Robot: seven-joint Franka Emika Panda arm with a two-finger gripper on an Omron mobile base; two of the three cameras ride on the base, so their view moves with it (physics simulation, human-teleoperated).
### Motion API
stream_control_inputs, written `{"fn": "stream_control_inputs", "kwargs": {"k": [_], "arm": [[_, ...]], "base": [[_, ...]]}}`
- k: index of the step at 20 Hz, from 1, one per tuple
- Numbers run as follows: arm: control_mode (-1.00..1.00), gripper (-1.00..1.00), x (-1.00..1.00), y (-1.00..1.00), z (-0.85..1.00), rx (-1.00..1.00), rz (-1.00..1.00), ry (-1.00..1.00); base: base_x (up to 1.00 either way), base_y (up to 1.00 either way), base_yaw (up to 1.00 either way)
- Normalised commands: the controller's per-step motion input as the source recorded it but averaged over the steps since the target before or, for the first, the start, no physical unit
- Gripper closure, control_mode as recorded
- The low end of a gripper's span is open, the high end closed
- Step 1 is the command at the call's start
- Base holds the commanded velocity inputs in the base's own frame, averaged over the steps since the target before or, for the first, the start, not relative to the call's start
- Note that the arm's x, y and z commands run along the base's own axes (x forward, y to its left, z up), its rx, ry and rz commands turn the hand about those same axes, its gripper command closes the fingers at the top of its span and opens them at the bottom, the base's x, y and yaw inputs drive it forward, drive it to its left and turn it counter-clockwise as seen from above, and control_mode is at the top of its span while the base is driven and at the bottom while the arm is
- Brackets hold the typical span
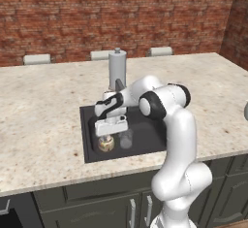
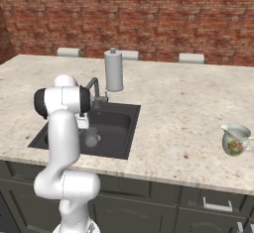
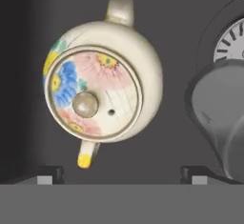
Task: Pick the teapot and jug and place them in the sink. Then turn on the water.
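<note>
A: Round cream-gold floral teapot point(image 3: 97, 87)?
B: In dark rectangular sink point(image 1: 90, 147), clear glass point(image 1: 126, 138) just beside it.
A: Jaws?
B: Spread wide above pot, gripping nothing.
A: Cream-white floral jug point(image 2: 235, 140)?
B: On counter point(image 2: 178, 113), far right.

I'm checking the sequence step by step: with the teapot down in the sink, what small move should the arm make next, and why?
Probably lift the gripper straight up out of the sink. Its jaws stand open above the teapot, which sits on the basin floor beside a clear glass, so it looks released. The jug waits on the counter to the right.
</note>
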Motion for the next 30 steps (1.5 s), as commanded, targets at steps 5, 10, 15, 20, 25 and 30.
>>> {"fn": "stream_control_inputs", "kwargs": {"k": [5,10,15,20,25,30], "arm": [[-1.00,-1.00,-0.27,-0.15,0.52,0.05,-0.01,0.00],[-1.00,-1.00,-0.52,-0.24,0.52,0.03,-0.02,0.00],[-1.00,-1.00,-0.76,-0.28,0.49,0.00,0.00,-0.02],[-1.00,-1.00,-0.93,-0.42,0.64,0.00,0.00,-0.02],[-1.00,-1.00,-0.92,-0.51,0.67,0.00,0.00,-0.01],[-1.00,-1.00,-0.41,-0.73,0.62,0.00,-0.01,-0.03]], "base": [[0.00,0.00,0.00],[0.00,0.00,0.00],[0.00,0.00,0.00],[0.00,0.00,0.00],[0.00,0.00,0.00],[0.00,0.00,0.00]]}}
